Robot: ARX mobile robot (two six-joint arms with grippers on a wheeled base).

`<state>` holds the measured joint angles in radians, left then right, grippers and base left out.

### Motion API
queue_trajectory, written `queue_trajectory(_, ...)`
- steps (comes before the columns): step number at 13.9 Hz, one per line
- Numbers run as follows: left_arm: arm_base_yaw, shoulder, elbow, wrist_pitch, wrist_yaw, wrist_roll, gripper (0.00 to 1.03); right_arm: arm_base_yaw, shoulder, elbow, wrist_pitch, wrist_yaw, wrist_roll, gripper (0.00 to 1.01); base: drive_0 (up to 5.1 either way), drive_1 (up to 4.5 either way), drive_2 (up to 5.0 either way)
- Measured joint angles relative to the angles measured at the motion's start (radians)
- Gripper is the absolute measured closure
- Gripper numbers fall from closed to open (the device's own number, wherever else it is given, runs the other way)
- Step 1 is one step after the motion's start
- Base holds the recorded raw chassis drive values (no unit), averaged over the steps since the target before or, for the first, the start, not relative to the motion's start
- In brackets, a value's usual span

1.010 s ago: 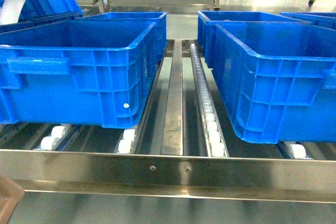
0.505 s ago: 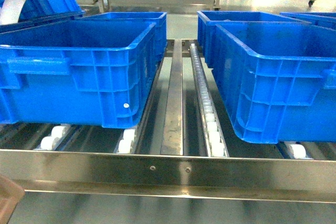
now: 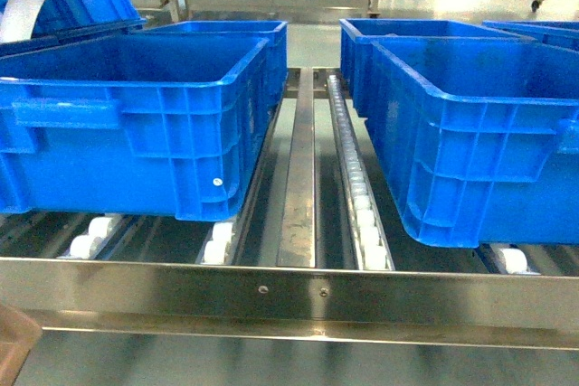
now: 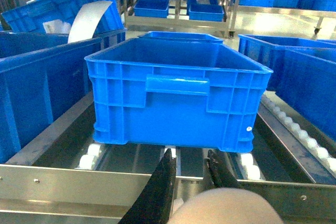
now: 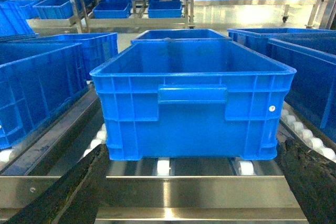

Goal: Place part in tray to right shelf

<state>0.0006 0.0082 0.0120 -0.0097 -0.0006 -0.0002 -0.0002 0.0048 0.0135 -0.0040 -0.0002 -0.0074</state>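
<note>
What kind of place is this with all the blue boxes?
Probably a factory or warehouse: big blue crates sit on a steel flow rack with white rollers, and more racks stand behind.

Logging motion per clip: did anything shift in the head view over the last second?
Nothing visibly changed: the two large blue plastic crates sit in the same spots on the silvery steel roller rack, and no gripper enters the head view.

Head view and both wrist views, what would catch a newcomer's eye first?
Two large bright-blue plastic crates dominate, sitting on the silvery steel roller rack either side of its centre lane. Next comes the line of small white rollers running down that lane. In the left wrist view, the left hand hovers at the front rail.
</note>
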Motion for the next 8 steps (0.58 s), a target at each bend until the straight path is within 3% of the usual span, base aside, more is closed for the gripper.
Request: queue_trajectory(8,0.0,0.0,0.0,0.0,0.0,0.0,0.91,0.0,0.0,0.0,0.0,0.0,0.0,0.03,0.0,0.0,0.0)
